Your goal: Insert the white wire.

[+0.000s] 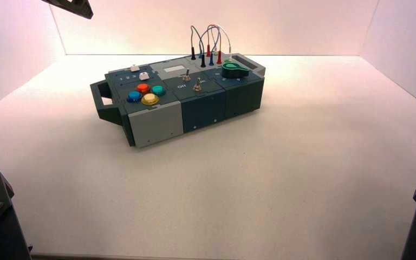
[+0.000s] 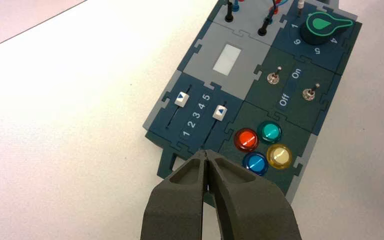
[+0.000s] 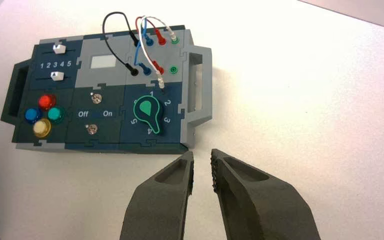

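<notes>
- White wire [image 3: 142,42] arches over the socket panel [image 3: 121,54] at your box's right-hand part, one plug seated in the far green socket [image 3: 175,40].
- Its other plug [image 3: 161,82] sits outside the near green socket [image 3: 173,70], beside the 1 on the knob's panel.
- Your right gripper [image 3: 202,152] has its fingers spread with a gap between them, holding nothing; in its wrist view the tips appear just off the box's edge, near the grey handle [image 3: 206,85].
- Your left gripper [image 2: 206,151] is pressed together with nothing between its fingers, and its wrist view looks onto the end with the sliders and coloured buttons.
- Black [image 3: 111,45], blue [image 3: 138,50] and red wires [image 3: 152,24] stand plugged in alongside your white one.
- You have the green-rimmed knob [image 3: 148,111] with the end of its handle beside the 4.
</notes>
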`<state>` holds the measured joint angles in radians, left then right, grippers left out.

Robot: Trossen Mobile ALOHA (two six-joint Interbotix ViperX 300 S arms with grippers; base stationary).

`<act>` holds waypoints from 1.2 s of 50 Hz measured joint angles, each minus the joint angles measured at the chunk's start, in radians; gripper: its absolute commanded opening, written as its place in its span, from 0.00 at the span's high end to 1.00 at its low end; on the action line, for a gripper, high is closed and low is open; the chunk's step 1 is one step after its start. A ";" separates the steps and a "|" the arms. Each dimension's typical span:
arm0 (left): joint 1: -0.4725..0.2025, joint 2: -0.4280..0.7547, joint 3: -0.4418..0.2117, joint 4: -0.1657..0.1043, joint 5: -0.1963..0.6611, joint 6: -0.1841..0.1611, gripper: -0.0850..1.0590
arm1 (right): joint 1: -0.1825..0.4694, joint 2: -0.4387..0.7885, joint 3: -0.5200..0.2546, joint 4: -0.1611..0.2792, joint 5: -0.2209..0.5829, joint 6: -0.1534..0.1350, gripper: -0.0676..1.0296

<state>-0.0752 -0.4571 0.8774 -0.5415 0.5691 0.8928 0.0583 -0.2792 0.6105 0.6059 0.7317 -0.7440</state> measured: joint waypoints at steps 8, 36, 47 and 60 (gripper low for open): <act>0.000 0.000 0.008 -0.002 -0.012 -0.002 0.95 | 0.011 -0.011 0.000 0.002 -0.002 0.000 0.66; -0.043 -0.002 -0.077 -0.009 0.275 -0.103 0.95 | 0.055 -0.064 -0.092 -0.003 0.141 0.006 0.56; -0.078 0.011 -0.097 -0.011 0.284 -0.083 0.95 | 0.084 -0.018 -0.130 -0.069 0.175 0.048 0.56; -0.101 0.097 -0.109 -0.066 0.256 -0.080 0.95 | 0.227 0.078 -0.202 -0.371 0.155 0.278 0.55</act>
<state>-0.1764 -0.3605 0.7685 -0.6075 0.8253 0.8130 0.2853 -0.2010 0.4080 0.2347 0.8866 -0.4663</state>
